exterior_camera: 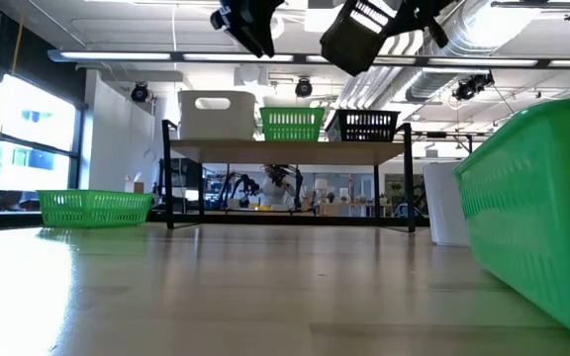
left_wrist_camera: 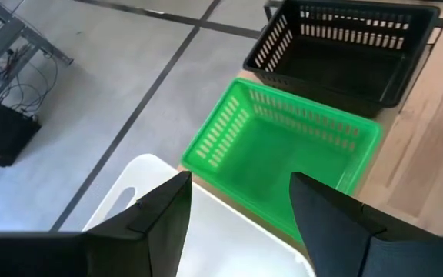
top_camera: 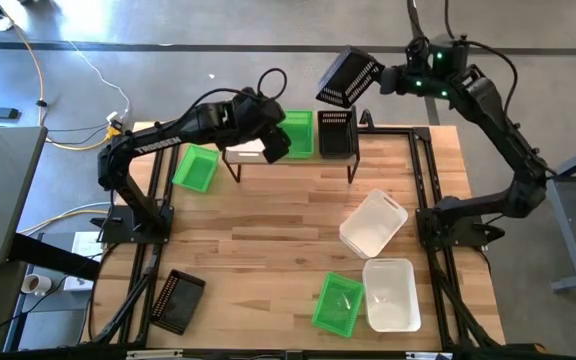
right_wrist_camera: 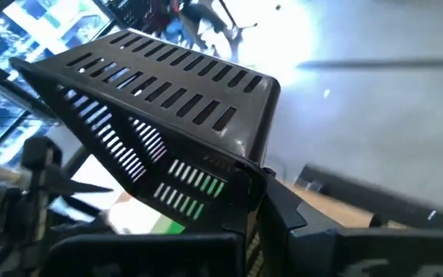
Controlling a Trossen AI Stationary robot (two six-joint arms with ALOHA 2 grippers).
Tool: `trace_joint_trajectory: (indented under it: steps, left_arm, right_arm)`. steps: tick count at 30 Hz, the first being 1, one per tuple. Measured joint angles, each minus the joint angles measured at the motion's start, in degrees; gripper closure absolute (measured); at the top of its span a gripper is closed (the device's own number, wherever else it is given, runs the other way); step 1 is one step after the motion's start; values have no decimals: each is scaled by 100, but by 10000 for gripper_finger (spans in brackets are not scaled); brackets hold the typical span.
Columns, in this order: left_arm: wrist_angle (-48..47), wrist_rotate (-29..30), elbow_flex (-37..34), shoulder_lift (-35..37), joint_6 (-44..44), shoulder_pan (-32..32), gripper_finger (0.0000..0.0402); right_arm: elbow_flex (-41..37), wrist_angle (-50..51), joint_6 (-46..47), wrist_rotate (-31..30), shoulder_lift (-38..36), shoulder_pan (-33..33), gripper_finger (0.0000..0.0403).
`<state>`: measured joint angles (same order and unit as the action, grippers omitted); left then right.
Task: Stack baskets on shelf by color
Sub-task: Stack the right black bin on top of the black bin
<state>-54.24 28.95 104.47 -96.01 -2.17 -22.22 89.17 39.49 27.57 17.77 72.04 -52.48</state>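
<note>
High view, left to right: the left gripper [top_camera: 274, 143], jaws half open and empty, hangs at upper centre over the low wooden riser shelf [top_camera: 288, 160], which carries white, green and black baskets. At upper right, the right gripper [top_camera: 386, 80] clamps a perforated black plastic basket [top_camera: 347, 78], tilted above the shelf.

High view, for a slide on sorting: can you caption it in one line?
Right end effector carries a black basket above the shelf, where white, green and black baskets already sit.
</note>
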Motion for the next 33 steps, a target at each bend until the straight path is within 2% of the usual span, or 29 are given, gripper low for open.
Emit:
trace_joint_trajectory:
  steps: [8,14,19,24,29,33]
  left_arm:
    - [-3,-2,0,0,3,-28,190]
    - [-163,-4,0,0,44,-28,190]
    - [-216,-7,0,0,52,-27,190]
    - [-214,-44,0,0,55,-26,190]
    - [-214,-141,0,0,68,-26,190]
    - [-214,-153,0,-1,126,-26,190]
  right_arm:
    - [0,985,399,785,231,-42,403]
    - [146,1282,501,891,211,2,403]
    - [1040,1314,385,266,287,315,403]
    - [2199,2139,183,-122,778,463,403]
    - [3421,3165,-285,-103,1570,463,403]
    - [4290,4294,-446,59,2105,218,403]
